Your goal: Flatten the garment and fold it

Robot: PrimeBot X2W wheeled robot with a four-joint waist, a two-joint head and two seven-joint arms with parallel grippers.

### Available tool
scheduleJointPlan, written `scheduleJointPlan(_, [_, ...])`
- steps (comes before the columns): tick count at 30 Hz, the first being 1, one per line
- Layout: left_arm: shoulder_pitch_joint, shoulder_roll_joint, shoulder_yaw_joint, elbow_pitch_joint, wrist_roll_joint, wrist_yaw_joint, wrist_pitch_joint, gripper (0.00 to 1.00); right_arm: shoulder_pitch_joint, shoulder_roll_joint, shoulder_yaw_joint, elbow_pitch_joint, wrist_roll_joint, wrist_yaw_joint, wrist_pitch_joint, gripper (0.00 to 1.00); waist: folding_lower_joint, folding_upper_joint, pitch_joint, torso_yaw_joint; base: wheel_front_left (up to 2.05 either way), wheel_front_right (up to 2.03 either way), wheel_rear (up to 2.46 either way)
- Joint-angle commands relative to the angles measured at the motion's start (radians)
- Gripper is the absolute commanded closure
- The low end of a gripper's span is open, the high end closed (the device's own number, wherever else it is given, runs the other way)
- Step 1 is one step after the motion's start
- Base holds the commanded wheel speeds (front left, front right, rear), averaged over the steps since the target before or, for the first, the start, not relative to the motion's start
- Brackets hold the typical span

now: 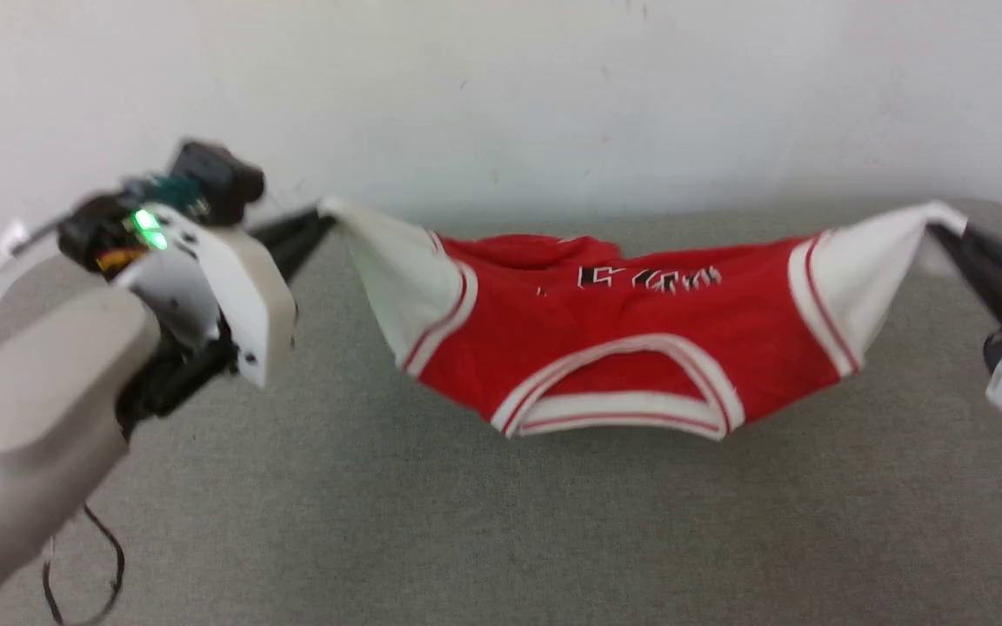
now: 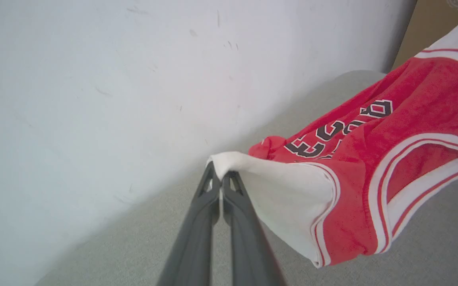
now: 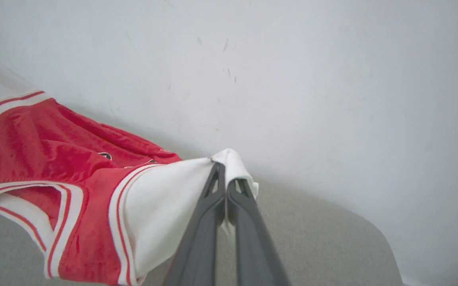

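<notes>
The garment [image 1: 623,348], a red jersey with white sleeves and striped trim, hangs stretched between my two grippers above the grey table [image 1: 501,539]. Its neck opening faces me and black lettering shows on the upper side. My left gripper [image 1: 320,216] is shut on the tip of the left white sleeve [image 1: 388,261]; in the left wrist view the left gripper [image 2: 221,174] pinches that sleeve [image 2: 284,186]. My right gripper [image 1: 945,228] is shut on the right white sleeve [image 1: 866,269], and in the right wrist view the right gripper [image 3: 225,172] shows the cloth [image 3: 165,206] clamped between the fingers.
A white wall [image 1: 553,96] rises directly behind the table's far edge. A brown panel [image 2: 427,28] stands at the far end in the left wrist view. A thin black cable [image 1: 110,556] dangles under my left forearm.
</notes>
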Motion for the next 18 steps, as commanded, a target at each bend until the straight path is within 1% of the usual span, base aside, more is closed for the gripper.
scheduleJointPlan(1, [-0.025, 0.009, 0.018, -0.013, 0.000, 0.012, -0.013, 1.00, -0.021, 0.016, -0.022, -0.009, -0.011, -0.001, -0.012, 1.00, 0.0001, 0.0000, -0.013, -0.001, 0.00, 0.00, 0.00])
scheduleJointPlan(4, [-0.071, 0.017, 0.067, -0.046, -0.008, 0.037, -0.038, 1.00, -0.055, 0.047, -0.091, -0.032, -0.048, -0.001, -0.025, 1.00, 0.0001, 0.0000, -0.017, -0.001, 0.00, 0.00, 0.00])
scheduleJointPlan(8, [-0.152, 0.014, 0.127, -0.050, 0.018, 0.075, -0.089, 1.00, -0.130, 0.097, -0.167, -0.046, -0.105, -0.001, -0.021, 1.00, 0.0001, 0.0000, -0.016, 0.000, 0.00, 0.00, 0.00])
scheduleJointPlan(12, [-0.225, -0.014, 0.165, -0.010, 0.048, 0.099, -0.141, 1.00, -0.236, 0.156, -0.214, -0.026, -0.171, -0.001, -0.016, 1.00, 0.0001, 0.0000, -0.001, -0.001, 0.00, 0.00, 0.00])
scheduleJointPlan(18, [-0.329, -0.076, 0.194, 0.098, 0.104, 0.121, -0.221, 1.00, -0.408, 0.238, -0.251, 0.085, -0.253, -0.001, -0.009, 1.00, 0.0001, 0.0000, 0.051, -0.002, 0.00, 0.00, 0.00])
